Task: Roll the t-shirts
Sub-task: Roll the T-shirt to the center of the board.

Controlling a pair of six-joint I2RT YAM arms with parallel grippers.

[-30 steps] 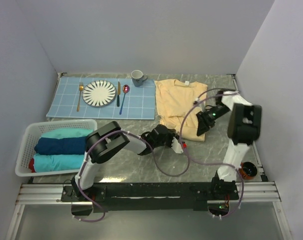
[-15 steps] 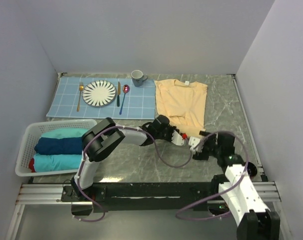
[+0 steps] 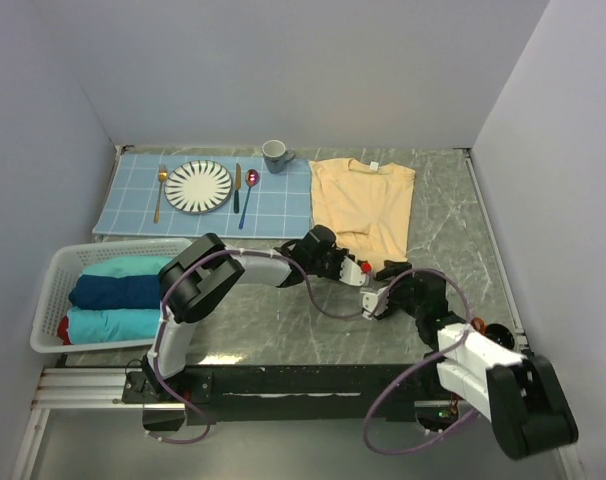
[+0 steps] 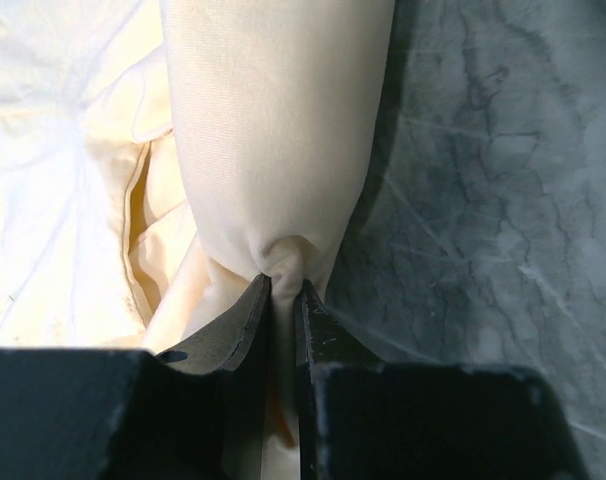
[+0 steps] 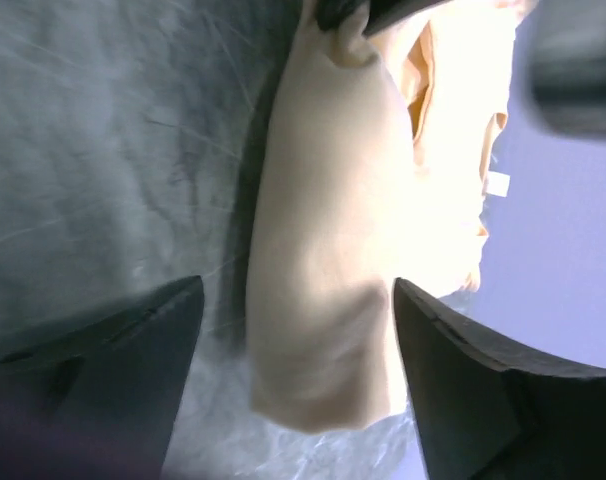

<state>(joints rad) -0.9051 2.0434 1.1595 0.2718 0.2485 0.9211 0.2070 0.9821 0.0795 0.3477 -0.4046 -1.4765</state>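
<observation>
Our right pincer [image 5: 293, 300] has swung down to the yellow t-shirt's [image 3: 363, 200] six o'clock edge, spread wide; our left pincer [image 4: 281, 290] pinches that rolled edge, just right of the bench's [image 3: 283, 330] middle.

On the table [image 3: 283, 330] the placemat [image 3: 273, 215] lies at the far left. On it lie, from left to right, the fork [image 3: 161, 192], plate [image 3: 198, 186], knife [image 3: 237, 187] and spoon [image 3: 249, 190]; the mug [image 3: 275, 154] stands at its far right corner. Right of the placemat lies the t-shirt [image 3: 363, 200]. Before the placemat stands the basket [image 3: 53, 275], with folded t-shirts [image 3: 118, 292] in it.
</observation>
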